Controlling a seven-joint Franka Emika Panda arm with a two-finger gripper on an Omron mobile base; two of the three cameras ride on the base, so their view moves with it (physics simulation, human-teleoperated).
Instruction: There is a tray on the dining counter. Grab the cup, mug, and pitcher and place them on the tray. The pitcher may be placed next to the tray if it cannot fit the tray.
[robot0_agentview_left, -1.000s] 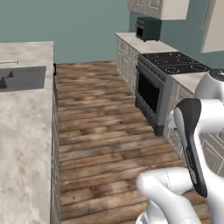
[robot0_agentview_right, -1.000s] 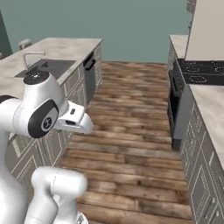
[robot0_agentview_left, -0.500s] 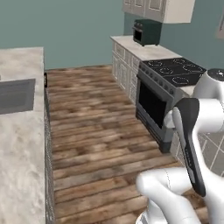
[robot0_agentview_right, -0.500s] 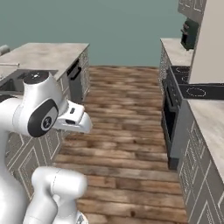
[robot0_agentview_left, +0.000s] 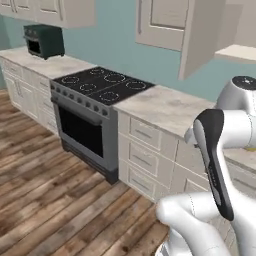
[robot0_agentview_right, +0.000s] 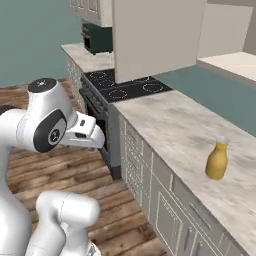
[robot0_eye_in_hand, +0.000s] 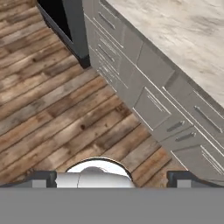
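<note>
A: Pitcher (robot0_agentview_right: 217, 160) upright on the wall counter (robot0_agentview_right: 175, 125), near the front edge, well right of the stove (robot0_agentview_left: 102, 86). Nothing touching it.

B: Gripper (robot0_eye_in_hand: 112, 177) spread wide, holding nothing. Just two dark fingertips (robot0_eye_in_hand: 43, 177) at the bottom of the hand view, over plank floor (robot0_eye_in_hand: 52, 118) beside the drawer fronts (robot0_eye_in_hand: 153, 105).

A: Well apart from the pitcher, then?

B: Cannot tell how far; pointed down at floor and cabinet base, counter edge at upper right of the hand view.

A: Dark green toaster oven (robot0_agentview_left: 44, 40) at the far end of the counter, past the stove. Upper cabinets (robot0_agentview_right: 155, 32) overhead.
</note>
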